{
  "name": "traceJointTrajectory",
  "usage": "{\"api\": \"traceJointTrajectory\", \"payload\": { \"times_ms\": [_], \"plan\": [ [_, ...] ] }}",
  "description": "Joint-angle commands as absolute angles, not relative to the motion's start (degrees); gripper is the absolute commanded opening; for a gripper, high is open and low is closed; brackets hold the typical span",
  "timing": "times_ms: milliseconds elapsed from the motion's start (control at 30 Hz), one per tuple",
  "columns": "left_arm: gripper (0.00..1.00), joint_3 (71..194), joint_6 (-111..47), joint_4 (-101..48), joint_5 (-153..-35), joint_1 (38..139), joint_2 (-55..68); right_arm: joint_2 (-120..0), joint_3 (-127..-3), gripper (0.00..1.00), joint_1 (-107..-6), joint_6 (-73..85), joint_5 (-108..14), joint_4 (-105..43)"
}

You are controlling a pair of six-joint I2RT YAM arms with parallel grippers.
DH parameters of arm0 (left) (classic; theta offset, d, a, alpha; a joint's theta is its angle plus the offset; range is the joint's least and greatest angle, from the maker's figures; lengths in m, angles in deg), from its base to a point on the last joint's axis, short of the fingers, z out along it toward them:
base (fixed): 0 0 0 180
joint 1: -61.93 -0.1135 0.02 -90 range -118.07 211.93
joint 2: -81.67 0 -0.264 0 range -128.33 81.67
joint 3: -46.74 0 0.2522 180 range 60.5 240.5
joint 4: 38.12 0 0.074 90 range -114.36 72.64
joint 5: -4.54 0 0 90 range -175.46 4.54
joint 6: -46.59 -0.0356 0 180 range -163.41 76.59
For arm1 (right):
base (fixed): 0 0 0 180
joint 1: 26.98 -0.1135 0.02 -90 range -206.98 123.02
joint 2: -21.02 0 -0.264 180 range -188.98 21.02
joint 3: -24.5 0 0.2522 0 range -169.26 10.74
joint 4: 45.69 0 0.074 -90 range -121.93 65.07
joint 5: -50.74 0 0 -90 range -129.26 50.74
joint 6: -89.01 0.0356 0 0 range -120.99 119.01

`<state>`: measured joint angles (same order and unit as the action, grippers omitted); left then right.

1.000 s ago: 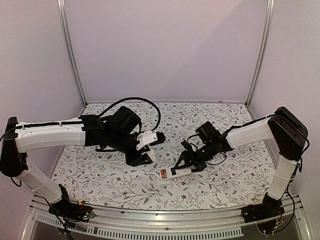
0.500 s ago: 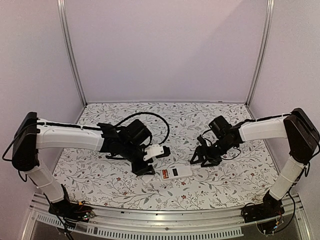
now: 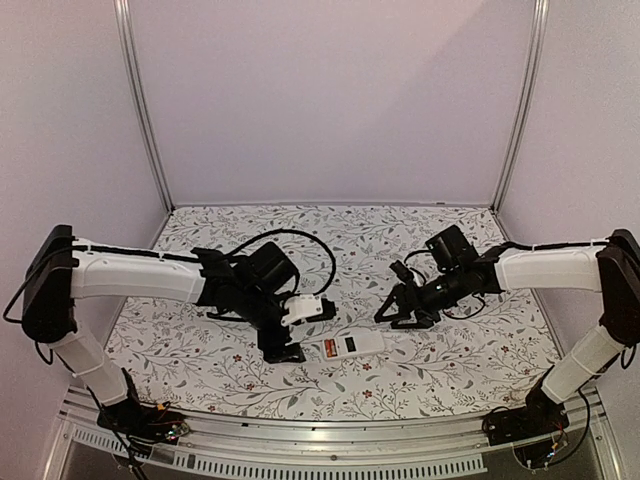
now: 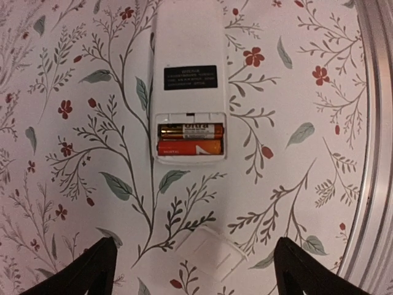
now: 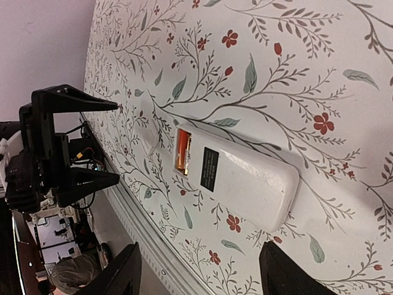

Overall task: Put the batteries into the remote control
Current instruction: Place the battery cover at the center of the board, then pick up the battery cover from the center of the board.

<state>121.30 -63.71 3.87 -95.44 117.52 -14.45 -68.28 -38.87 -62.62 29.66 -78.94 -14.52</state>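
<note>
The remote control (image 4: 189, 74) lies back up on the flowered table, also in the top view (image 3: 352, 345) and the right wrist view (image 5: 245, 175). Two orange-red batteries (image 4: 190, 139) lie side by side in its open recess, also seen in the right wrist view (image 5: 183, 150). The small white cover plate (image 4: 212, 253) lies flat on the table just short of the remote. My left gripper (image 4: 195, 246) is open and empty, its fingers either side of the plate, above it. My right gripper (image 5: 201, 247) is open and empty, apart from the remote on its left (image 3: 398, 314).
The table's metal front rail (image 4: 368, 123) runs close beside the remote, also in the right wrist view (image 5: 153, 246). The left gripper (image 3: 283, 346) sits just left of the remote in the top view. Purple walls enclose the table.
The right gripper has risen clear of the remote and drawn back to the right. The remote now lies flat. The left gripper has come down and nearer, left of the remote.
</note>
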Motion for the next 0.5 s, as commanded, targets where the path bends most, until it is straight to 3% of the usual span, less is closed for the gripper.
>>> {"api": "traceJointTrajectory", "payload": {
  "times_ms": [0, 67, 267, 467],
  "plan": [
    [0.94, 117.6, -68.0, 8.5, -98.5, 116.5, -6.8, -65.6, -36.3, 0.66, -63.0, 30.9, -80.4, -17.3],
    [0.91, 118.3, -64.7, 7.9, -98.3, 115.5, -6.9, -64.9, -35.7, 0.66, -62.9, 31.2, -80.2, -17.9],
    [0.56, 128.2, -49.2, 17.1, -87.2, 117.8, -15.7, -62.6, -34.8, 0.65, -62.8, 31.3, -80.1, -18.0],
    [0.51, 130.2, -37.2, 21.7, -85.6, 121.8, -19.8, -59.6, -33.3, 0.65, -61.6, 31.6, -80.1, -18.1]
  ]
}}
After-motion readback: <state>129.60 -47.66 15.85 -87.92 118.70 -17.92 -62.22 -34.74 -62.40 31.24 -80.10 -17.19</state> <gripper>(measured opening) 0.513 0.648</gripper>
